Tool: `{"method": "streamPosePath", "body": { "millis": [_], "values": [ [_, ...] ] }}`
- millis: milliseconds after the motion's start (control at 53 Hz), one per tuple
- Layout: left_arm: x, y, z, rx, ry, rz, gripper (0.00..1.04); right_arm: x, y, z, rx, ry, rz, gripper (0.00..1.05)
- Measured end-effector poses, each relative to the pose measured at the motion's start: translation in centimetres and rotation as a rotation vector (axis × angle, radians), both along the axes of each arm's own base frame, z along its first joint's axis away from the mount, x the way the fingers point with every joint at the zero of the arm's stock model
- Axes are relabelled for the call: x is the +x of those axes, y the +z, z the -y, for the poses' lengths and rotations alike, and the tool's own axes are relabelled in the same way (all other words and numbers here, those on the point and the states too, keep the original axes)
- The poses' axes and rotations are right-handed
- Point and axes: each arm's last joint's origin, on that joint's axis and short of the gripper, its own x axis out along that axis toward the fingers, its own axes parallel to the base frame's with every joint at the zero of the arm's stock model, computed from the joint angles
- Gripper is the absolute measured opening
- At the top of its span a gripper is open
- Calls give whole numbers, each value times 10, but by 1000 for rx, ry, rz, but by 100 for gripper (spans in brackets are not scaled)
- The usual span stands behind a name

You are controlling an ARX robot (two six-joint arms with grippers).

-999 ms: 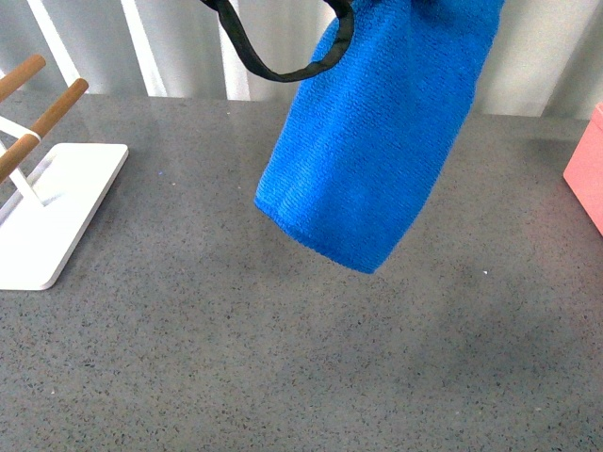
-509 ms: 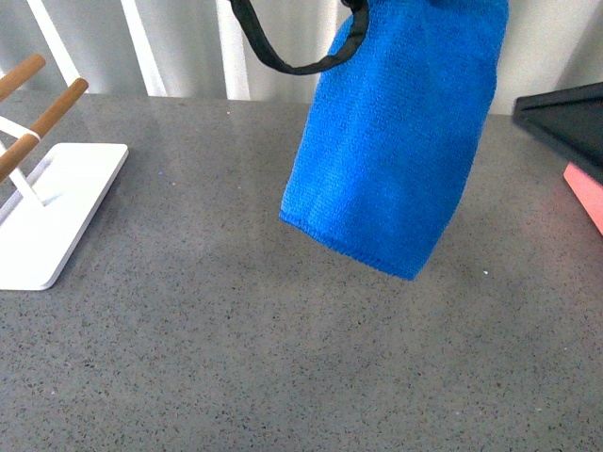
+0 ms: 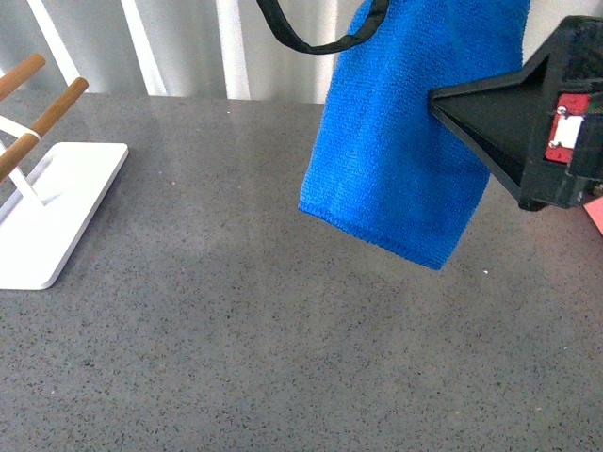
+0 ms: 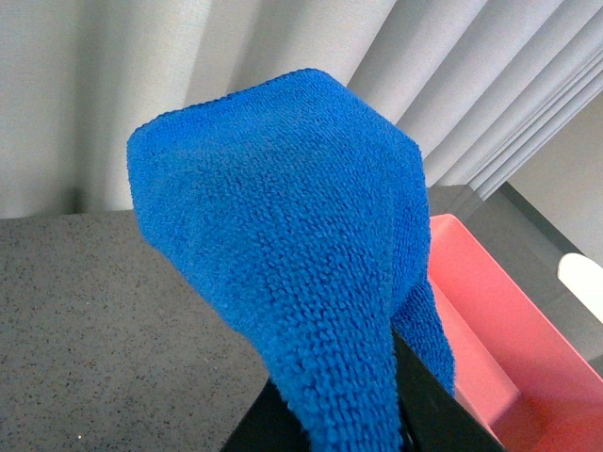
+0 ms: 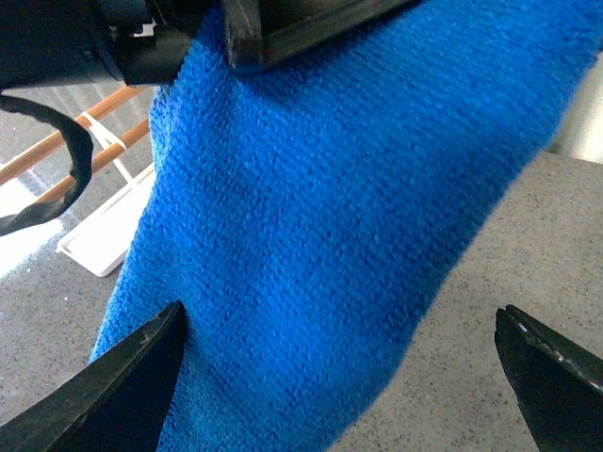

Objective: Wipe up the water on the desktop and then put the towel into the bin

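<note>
In the front view the towel (image 3: 405, 141) hangs from the upper edge, right of centre, with its hem clear of the desktop (image 3: 236, 348). The right gripper (image 3: 457, 102) reaches in from the right edge, its black tip in front of the cloth's right side. The lower half of the desktop is bare. A white rack (image 3: 57, 207) sits at the left edge and a sliver of the bin (image 3: 596, 212) at the right.

In the left wrist view the left gripper (image 4: 339, 424) is clamped on the bunched towel, with the open bin just beyond.

In the right wrist view the right gripper's fingers are spread wide, and the hanging cloth lies ahead between them.
</note>
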Motion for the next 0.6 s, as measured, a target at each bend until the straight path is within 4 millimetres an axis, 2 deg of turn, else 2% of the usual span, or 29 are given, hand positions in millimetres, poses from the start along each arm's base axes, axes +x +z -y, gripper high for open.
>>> {"method": "streamPosePath", "body": {
  "millis": [151,320,509,603],
  "values": [
    [0,1,0,-6,-1,-4,6,14,3,-6,2,16,13,95],
    [2,2,-3,-37,21,-23,6,26,2,-18,17,39,34,61],
    [2,7,-7,-49,25,-22,6,26,6,-26,57,45,44,24],
    [2,8,-7,-51,26,-24,6,26,7,-25,61,47,52,10]
  ]
}}
